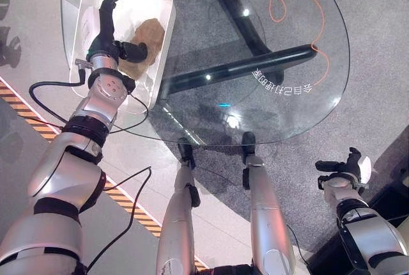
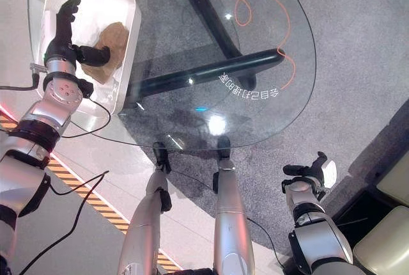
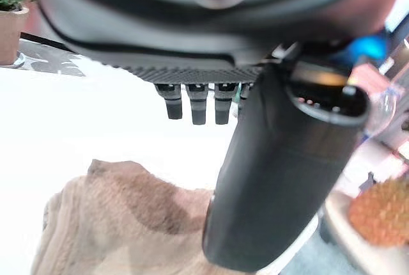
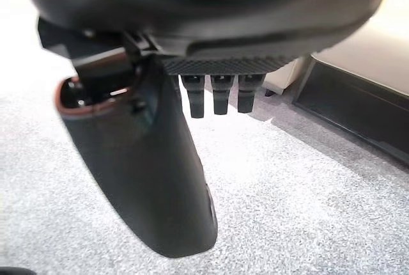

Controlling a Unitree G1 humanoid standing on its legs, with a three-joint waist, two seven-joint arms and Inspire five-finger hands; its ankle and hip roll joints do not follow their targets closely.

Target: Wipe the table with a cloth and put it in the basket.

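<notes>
Brown cloth (image 1: 148, 37) crumpled inside the white basket (image 1: 165, 0), at the left end of the glass table (image 1: 300, 96). Left hand (image 1: 105, 35) over the basket, fingers straight and spread from the thumb, holding nothing; thumb reaching toward the cloth, just above it in the left wrist view. Right hand (image 1: 345, 167) low beside the table, well apart from it, over grey carpet (image 4: 319, 211), fingers straight and relaxed, empty. Potted plant (image 3: 13, 6) and a pineapple (image 3: 382, 214) near the basket.
</notes>
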